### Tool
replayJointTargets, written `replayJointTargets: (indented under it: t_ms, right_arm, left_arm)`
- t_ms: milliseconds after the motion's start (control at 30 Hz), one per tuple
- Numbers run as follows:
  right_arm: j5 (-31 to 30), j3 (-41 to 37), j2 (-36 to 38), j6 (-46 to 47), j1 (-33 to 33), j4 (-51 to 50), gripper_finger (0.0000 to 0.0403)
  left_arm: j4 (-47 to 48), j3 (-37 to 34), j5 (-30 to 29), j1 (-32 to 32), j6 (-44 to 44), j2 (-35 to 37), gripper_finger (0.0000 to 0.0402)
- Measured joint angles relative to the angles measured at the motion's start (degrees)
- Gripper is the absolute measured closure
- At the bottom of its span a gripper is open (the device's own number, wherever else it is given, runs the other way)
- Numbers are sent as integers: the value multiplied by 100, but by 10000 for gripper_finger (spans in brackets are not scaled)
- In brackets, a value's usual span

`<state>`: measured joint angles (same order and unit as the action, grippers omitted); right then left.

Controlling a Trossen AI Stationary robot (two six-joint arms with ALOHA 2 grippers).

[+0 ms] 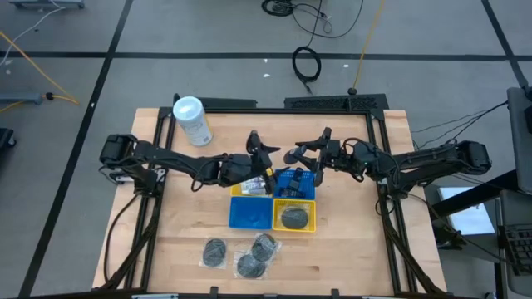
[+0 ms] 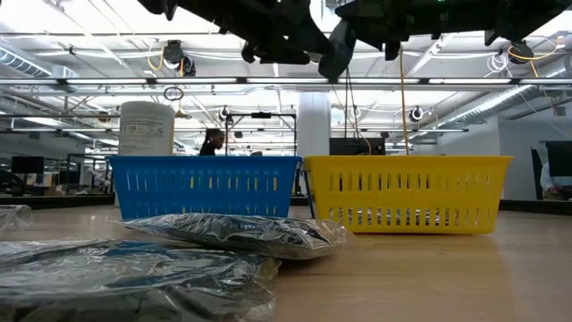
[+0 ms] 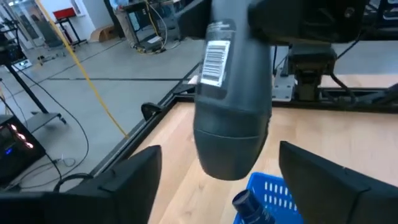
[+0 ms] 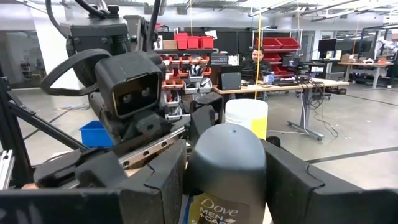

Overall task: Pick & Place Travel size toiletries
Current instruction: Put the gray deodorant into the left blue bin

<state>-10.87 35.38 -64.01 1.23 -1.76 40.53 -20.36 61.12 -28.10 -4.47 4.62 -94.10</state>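
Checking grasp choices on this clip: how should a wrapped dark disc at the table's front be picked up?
Come straight down on a wrapped disc and pinch its crinkled clear wrap at the edge. It lies flat on the table, so a side approach looks poor.

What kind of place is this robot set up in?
Probably a robotics lab or workshop. The wooden table stands on a grey floor with loose cables, and behind it are workbenches with monitors and shelves of red bins.
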Motion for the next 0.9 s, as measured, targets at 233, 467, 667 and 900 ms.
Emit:
replayJointTargets:
  t_ms: [233, 467, 667, 900]
  right_arm:
    - [12, 2, 0, 2, 0, 32, 241]
    - [15, 2, 0, 0, 0, 38, 241]
    - [14, 2, -4, 2, 0, 30, 241]
    - [9, 2, -4, 1, 0, -9, 241]
  left_arm:
    - [-805, 2, -45, 0, 153, -429, 62]
    - [-1164, 243, -48, 73, 174, -767, 62]
    - [-1128, 698, -50, 156, 234, -1211, 62]
    - [-1076, 947, -218, 136, 450, -1399, 62]
